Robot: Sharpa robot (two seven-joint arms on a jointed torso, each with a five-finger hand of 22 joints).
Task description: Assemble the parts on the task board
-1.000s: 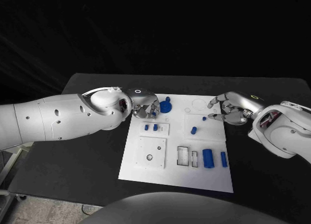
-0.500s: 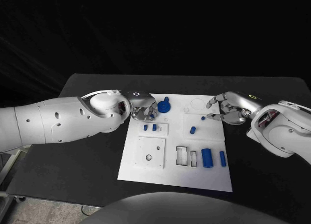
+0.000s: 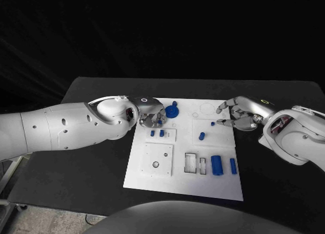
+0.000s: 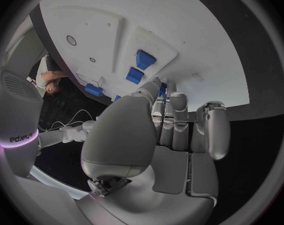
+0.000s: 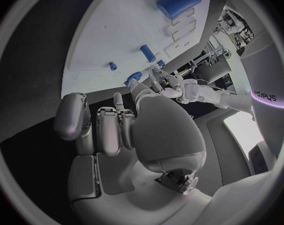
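Left robot hand (image 3: 150,111): over the task board's (image 3: 183,180) far left corner, fingers curled together, holding a small blue part at the fingertips.
Right robot hand (image 3: 241,112): at the board's far right edge, fingers curled, apparently empty.
Round blue part (image 3: 172,111): just beside the left fingertips.
Small blue peg (image 3: 213,124): near the right fingertips.
Worktop (image 3: 78,161): black, carrying the board.
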